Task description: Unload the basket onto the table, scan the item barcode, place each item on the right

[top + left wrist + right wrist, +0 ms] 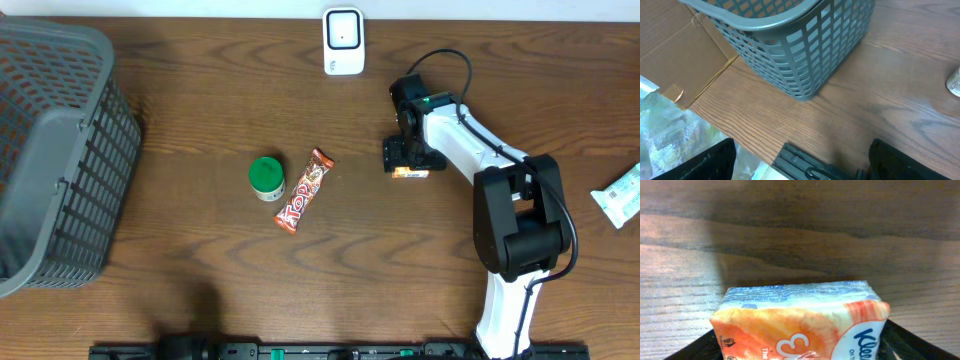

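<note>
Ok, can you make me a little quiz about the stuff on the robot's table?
1. True or false: the candy bar lies right beside the green-lidded jar.
2. What sits between the fingers of the right gripper? A) the tissue pack B) a spoon C) a cup
3. Fill in: the grey basket stands on the robot's ____ side.
Key: 1 true; 2 A; 3 left.

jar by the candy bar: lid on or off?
On. The green lid sits on the jar, covering its top in the overhead view.
</note>
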Motion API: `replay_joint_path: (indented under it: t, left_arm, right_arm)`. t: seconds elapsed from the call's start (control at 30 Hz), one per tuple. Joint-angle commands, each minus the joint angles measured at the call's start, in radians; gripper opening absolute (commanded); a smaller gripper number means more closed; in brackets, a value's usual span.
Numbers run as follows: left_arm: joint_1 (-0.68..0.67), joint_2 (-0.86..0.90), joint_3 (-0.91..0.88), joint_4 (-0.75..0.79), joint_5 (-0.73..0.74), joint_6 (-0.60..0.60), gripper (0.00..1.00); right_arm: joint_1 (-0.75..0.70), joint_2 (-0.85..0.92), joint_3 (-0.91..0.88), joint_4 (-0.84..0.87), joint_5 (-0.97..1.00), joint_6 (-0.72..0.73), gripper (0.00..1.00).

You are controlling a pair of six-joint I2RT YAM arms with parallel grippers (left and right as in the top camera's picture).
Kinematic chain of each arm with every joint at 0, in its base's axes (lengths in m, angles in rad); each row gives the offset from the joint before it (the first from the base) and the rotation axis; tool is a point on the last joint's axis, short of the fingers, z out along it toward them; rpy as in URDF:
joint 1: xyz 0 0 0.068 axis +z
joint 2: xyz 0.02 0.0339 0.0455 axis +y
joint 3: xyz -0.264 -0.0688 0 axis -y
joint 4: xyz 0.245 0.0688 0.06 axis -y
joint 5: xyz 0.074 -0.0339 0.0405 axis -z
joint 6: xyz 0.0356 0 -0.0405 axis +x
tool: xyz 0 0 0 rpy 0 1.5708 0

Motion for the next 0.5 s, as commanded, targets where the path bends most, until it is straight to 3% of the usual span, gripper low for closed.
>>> replay_joint_path:
  t: [0.0, 0.13, 0.23, 0.37, 0.47]
  left_arm:
    - [0.003, -0.009, 0.003, -0.078, -0.006, -0.006, 0.86]
    - [0.003, -0.009, 0.003, -0.078, -0.005, -0.006, 0.86]
    - [0.003, -0.009, 0.003, -0.078, -0.006, -0.006, 0.86]
    - [0.003, -0.009, 0.003, -0.077, -0.006, -0.006, 0.86]
    - [0.003, -0.009, 0.003, -0.078, -0.006, -0.006, 0.86]
  right_arm:
    - [0.004, 0.031, -0.005, -0.01, 0.014, -0.008, 0.75]
    - [0.003, 0.031, -0.005, -0.008, 0.014, -0.008, 0.69]
    - [0.002, 0.031, -0.004, -0.006, 0.015, -0.008, 0.71]
    - [0.002, 0.031, -0.004, 0.011, 0.033, -0.009, 0.92]
    - [0.002, 0.031, -0.004, 0.032, 0.069, -0.009, 0.96]
